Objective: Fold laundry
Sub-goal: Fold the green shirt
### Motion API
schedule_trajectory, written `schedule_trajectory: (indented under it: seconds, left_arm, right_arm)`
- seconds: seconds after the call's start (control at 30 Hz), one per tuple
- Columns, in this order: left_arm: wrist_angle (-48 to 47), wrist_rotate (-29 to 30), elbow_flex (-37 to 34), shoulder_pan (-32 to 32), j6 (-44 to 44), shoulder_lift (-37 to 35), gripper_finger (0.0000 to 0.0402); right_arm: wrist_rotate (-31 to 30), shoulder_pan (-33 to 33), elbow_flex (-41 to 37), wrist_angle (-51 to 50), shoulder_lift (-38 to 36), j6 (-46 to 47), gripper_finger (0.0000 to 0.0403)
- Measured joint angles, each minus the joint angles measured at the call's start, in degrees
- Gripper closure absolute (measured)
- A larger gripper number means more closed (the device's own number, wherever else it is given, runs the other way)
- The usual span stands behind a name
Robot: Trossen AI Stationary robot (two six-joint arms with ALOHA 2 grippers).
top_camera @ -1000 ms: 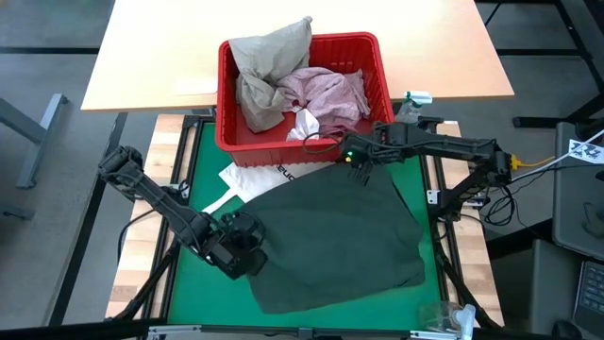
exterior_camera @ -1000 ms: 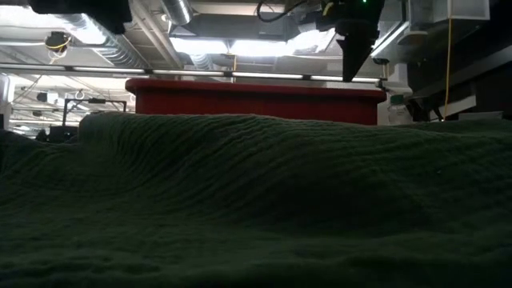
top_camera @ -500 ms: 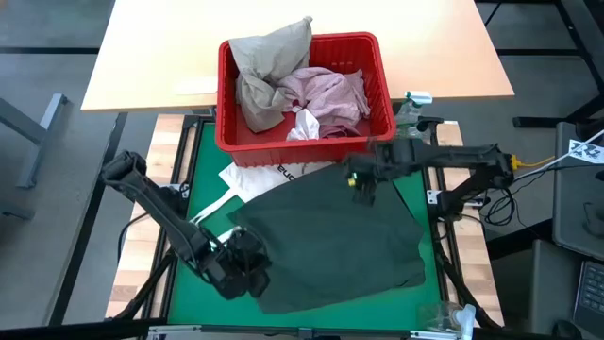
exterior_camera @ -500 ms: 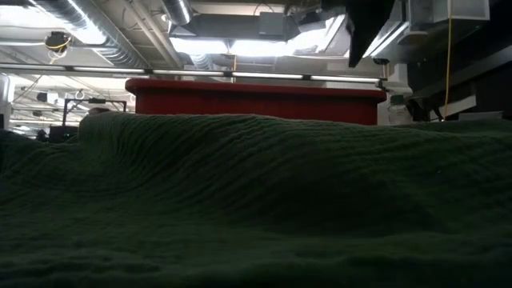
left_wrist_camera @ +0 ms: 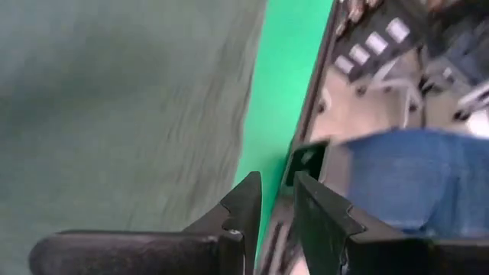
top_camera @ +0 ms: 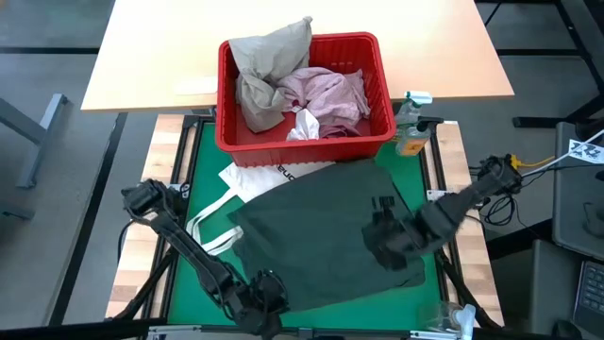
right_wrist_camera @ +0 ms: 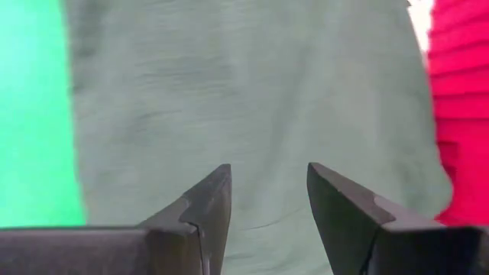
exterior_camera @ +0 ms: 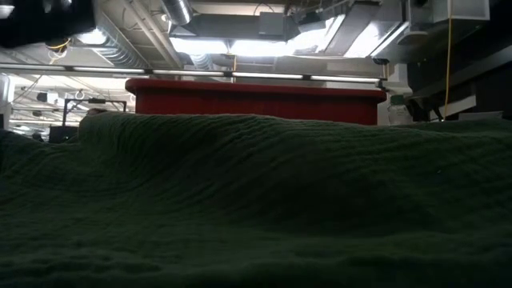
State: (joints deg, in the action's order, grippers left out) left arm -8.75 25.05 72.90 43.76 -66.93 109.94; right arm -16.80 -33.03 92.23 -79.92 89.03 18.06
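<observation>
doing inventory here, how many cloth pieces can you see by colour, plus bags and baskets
dark grey-green garment: 1
beige-khaki garment: 1
mottled pink garment: 1
small white piece: 1
white tote bag: 1
red basket: 1
Total: 6

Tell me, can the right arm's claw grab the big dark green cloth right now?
Probably yes. The right gripper hangs open well above the dark green cloth, which lies spread flat on the green mat, with nothing between them.

Dark green cloth fills foreground; seemingly red basket behind
</observation>
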Motion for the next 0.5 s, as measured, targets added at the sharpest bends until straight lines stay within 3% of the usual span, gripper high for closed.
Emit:
schedule_trajectory:
  seconds: [0.27,0.5]
  left_arm:
    - [-0.17,-7.22,-0.02,-0.23,-0.36,4.19,0.0327]
    - [-1.82,-7.99,-0.04,-0.23,-0.01,4.28,0.0315]
  right_arm:
    - [3.65,-11.34,-0.04,0.55,0.00,9.02,0.0230]
    - [4.40,-18.17,-0.07,0.57,1.47,14.75,0.0230]
